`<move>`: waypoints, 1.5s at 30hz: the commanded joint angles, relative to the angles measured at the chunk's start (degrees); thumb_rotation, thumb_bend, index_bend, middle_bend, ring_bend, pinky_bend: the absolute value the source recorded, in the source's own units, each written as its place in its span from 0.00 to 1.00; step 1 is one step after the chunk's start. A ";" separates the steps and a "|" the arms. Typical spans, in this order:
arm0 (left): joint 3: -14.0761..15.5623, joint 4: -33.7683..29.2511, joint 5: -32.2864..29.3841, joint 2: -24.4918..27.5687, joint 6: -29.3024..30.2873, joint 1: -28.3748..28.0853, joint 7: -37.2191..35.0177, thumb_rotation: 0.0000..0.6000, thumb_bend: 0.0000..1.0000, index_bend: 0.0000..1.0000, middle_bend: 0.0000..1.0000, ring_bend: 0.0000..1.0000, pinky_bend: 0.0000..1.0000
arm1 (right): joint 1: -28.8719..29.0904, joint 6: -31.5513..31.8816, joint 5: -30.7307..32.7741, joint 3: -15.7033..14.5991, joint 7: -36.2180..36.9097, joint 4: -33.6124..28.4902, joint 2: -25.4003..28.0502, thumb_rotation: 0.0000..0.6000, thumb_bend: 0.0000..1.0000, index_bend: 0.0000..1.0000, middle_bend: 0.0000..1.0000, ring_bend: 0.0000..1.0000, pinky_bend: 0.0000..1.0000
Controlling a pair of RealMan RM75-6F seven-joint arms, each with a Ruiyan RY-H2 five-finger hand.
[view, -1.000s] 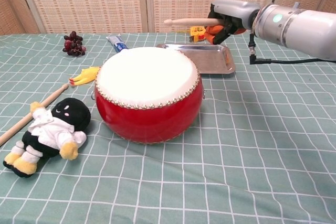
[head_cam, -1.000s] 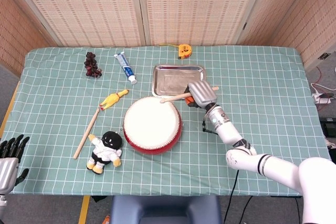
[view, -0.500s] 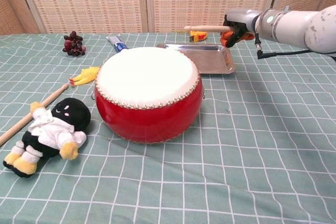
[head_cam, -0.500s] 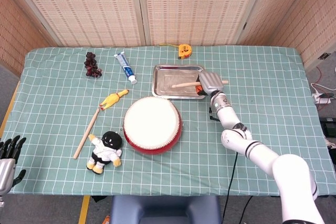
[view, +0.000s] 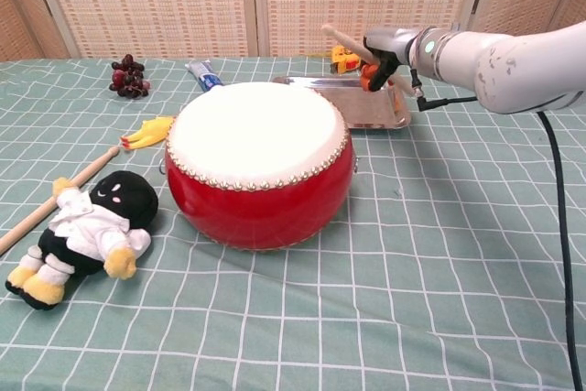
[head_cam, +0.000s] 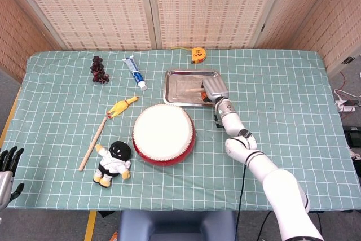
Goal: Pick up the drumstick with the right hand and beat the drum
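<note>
The red drum [head_cam: 163, 134] with its white skin [view: 259, 130] stands in the middle of the table. My right hand [head_cam: 215, 91] grips a wooden drumstick [view: 341, 37] and hovers over the metal tray [head_cam: 179, 80] behind the drum, to its right. In the chest view the right hand [view: 385, 48] is above the tray [view: 352, 105] and the stick slants up to the left, off the skin. In the head view only a short piece of the drumstick [head_cam: 194, 90] shows beside the hand. My left hand [head_cam: 8, 165] hangs off the table's front left corner, fingers apart, holding nothing.
A second long wooden stick [head_cam: 93, 142] lies left of the drum, next to a yellow rubber chicken [head_cam: 122, 107] and a black-headed doll [head_cam: 114, 163]. Grapes [head_cam: 99, 69], a toothpaste tube [head_cam: 135, 73] and an orange tape measure [head_cam: 197, 55] lie along the back.
My right hand has pulled back from the drum's far edge to over the tray, and the stick has swung from level to slanting upward. The left hand has stayed almost still at the frame's edge.
</note>
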 commanded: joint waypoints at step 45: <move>-0.59 -0.09 2.43 0.13 0.71 -1.10 -1.39 1.00 0.23 0.04 0.00 0.02 0.02 | -26.15 30.72 -10.03 -9.53 -12.88 -59.82 36.38 1.00 0.32 0.23 0.14 0.15 0.27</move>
